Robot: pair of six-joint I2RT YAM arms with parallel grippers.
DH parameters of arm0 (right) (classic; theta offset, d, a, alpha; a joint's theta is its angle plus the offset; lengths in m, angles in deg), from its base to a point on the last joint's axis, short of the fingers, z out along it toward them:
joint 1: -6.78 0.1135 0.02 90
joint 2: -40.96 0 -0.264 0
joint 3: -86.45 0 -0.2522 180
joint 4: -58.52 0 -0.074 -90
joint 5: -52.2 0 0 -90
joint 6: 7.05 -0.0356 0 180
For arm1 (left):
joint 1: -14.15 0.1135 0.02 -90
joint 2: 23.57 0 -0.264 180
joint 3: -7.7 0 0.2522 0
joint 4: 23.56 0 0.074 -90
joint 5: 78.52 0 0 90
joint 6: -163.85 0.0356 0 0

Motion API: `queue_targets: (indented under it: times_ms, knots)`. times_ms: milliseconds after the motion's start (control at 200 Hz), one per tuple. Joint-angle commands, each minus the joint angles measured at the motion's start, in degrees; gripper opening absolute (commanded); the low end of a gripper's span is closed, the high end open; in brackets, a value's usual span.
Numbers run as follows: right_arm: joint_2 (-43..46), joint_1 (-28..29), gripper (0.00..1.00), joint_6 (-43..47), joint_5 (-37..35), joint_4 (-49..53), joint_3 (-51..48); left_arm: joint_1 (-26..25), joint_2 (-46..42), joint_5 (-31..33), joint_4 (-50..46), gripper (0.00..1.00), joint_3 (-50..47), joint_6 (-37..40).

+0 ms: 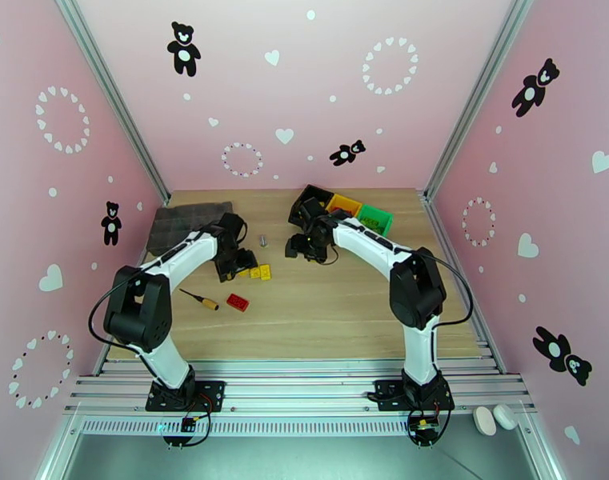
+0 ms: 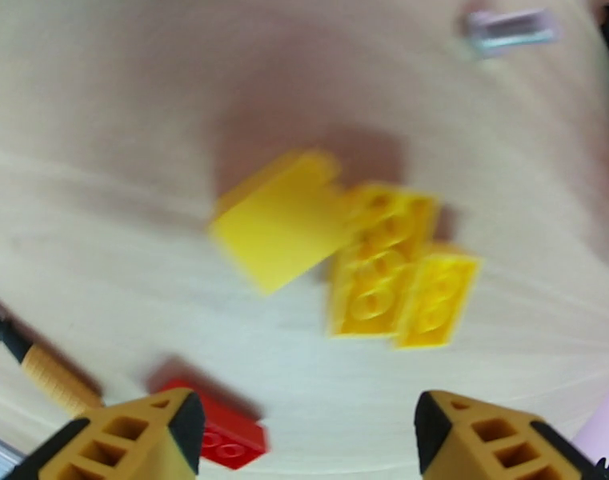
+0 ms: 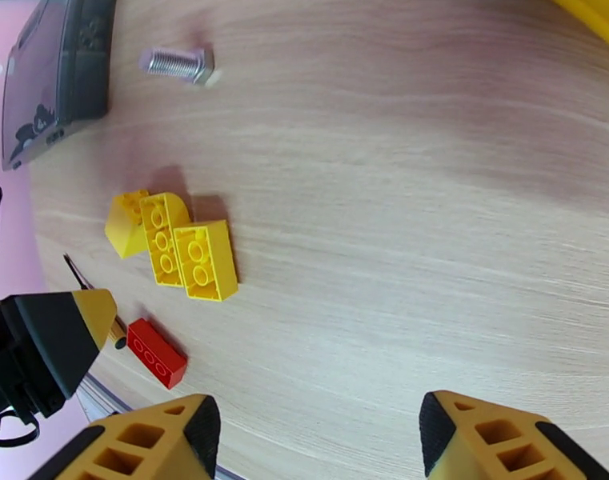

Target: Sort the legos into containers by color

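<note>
Three yellow legos [image 2: 380, 262] lie clustered on the wooden table, one [image 2: 280, 222] tipped on its side. A red lego [image 2: 220, 430] lies nearer the left fingers. My left gripper [image 2: 304, 442] hovers open just above and short of the cluster, with nothing between its fingers. From above, it [image 1: 238, 266] sits right beside the yellow legos [image 1: 260, 272], with the red lego [image 1: 238, 302] below. My right gripper [image 3: 316, 442] is open and empty over bare wood, near mid-table [image 1: 304, 248]. The containers, black [image 1: 316, 198], yellow [image 1: 344, 204] and green [image 1: 374, 219], stand at the back.
An orange-handled screwdriver [image 1: 200, 299] lies left of the red lego. A metal bolt [image 1: 263, 240] rests behind the yellow cluster. The dark grey organizer tray [image 1: 184, 222] is at the back left. Pink walls close in the table on three sides.
</note>
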Motion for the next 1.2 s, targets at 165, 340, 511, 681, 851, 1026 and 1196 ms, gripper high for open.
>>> queue_targets:
  times_ms: [165, 340, 511, 681, 851, 1026, 1196]
  knots:
    - [-1.2, 1.8, 0.68, -1.1, -0.9, 1.3, 1.3, 2.2, 1.5, 3.3, 2.4, 0.70, -3.8, 4.0]
    - [-0.8, 1.8, 0.68, -1.1, -1.2, 1.4, 1.2, 2.4, 5.9, 2.8, 3.6, 0.71, -1.0, 5.3]
    - [-0.8, 1.8, 0.68, -1.2, -1.1, 1.4, 1.4, 2.6, 11.9, 3.9, 2.9, 0.73, 4.0, 6.9]
    - [-0.5, 1.7, 0.68, -0.8, -1.5, 2.0, 1.4, 3.2, 15.9, 5.2, 1.5, 0.73, 9.4, 8.1]
    - [-0.3, 1.2, 0.68, -0.6, -1.6, 2.5, 1.4, 4.6, 18.9, 5.3, 0.6, 0.71, 13.1, 8.9]
    - [-0.3, 0.6, 0.68, -0.5, -1.3, 2.4, 1.4, 4.6, 21.4, 5.2, -0.7, 0.71, 16.9, 10.5]
    - [-0.7, 0.1, 0.68, -0.4, -0.8, 2.4, 1.6, 4.6, 24.2, 4.6, -2.4, 0.58, 21.5, 11.2]
